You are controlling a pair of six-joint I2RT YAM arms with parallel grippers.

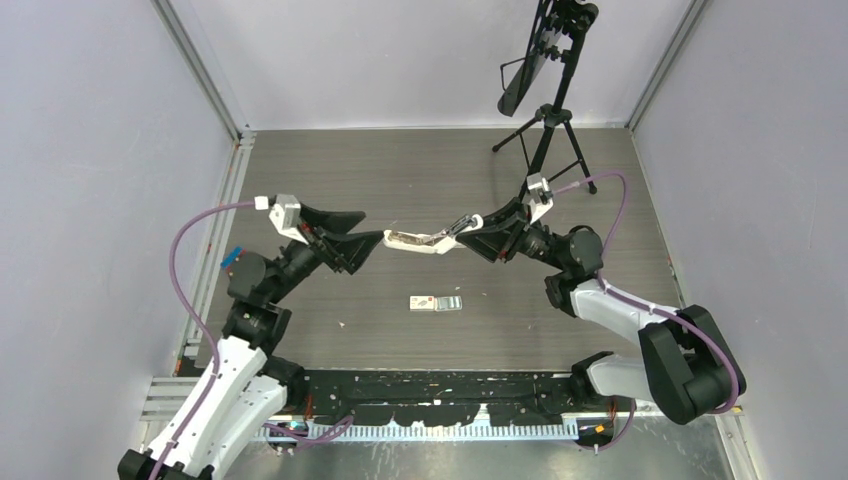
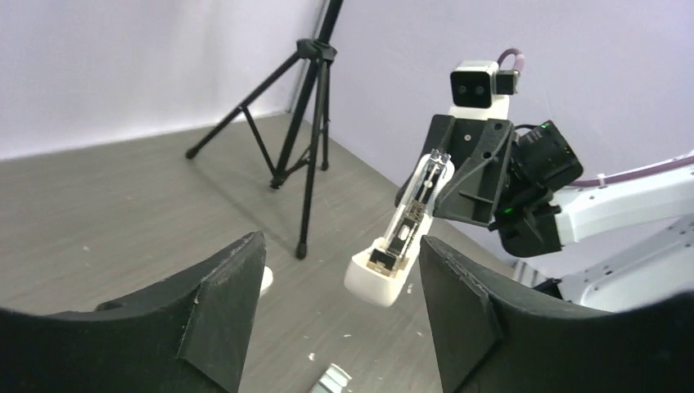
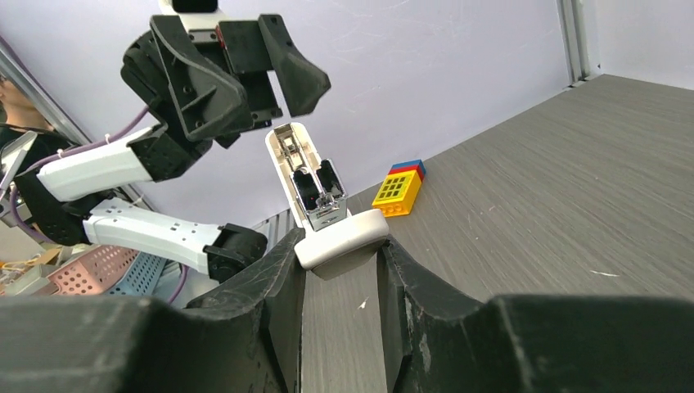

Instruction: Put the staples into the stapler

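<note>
A robot lab cell — plain lilac walls (image 1: 100,150), aluminium rails (image 1: 200,65), a tripod (image 1: 548,130) on the grey deck (image 1: 400,170).

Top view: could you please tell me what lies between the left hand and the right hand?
The opened stapler spans that stretch in the top view: the right hand grips one end, the open left hand sits at the other.

No text, number, brand or sign is legible in any view. The white staples box (image 1: 424,302) lying on the table carries a red mark, too small to read from the top camera. The white stapler (image 3: 315,196) shows plain plastic and bare metal, with no readable marking.
</note>
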